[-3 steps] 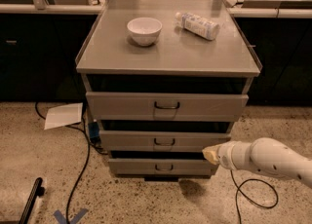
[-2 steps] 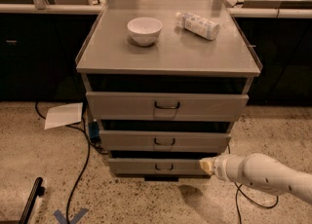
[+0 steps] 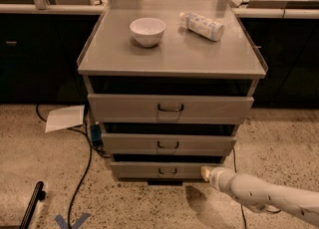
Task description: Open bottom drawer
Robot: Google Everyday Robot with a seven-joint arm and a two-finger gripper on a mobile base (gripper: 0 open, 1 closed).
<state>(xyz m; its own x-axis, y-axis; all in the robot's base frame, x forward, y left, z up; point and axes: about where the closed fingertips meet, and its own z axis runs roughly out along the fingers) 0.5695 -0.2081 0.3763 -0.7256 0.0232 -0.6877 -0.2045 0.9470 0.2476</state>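
The bottom drawer point(image 3: 144, 170) is the lowest and narrowest grey front of the cabinet, with a small dark loop handle point(image 3: 168, 171) at its centre. It looks shut or nearly shut. My gripper point(image 3: 206, 173) is at the end of the white arm point(image 3: 264, 195) that reaches in from the lower right. Its tip is at the right end of the bottom drawer front, to the right of the handle.
Above are the mid-sized drawer point(image 3: 134, 143) and the widest drawer point(image 3: 124, 108). A white bowl point(image 3: 147, 31) and a lying bottle point(image 3: 202, 26) sit on the cabinet top point(image 3: 114, 54). A paper sheet point(image 3: 65, 118), cables point(image 3: 82, 173) and a dark object point(image 3: 32, 204) lie on the floor at left.
My arm has moved down and left, from beside the middle drawer's level to the right end of the bottom drawer front. The drawers have not visibly moved.
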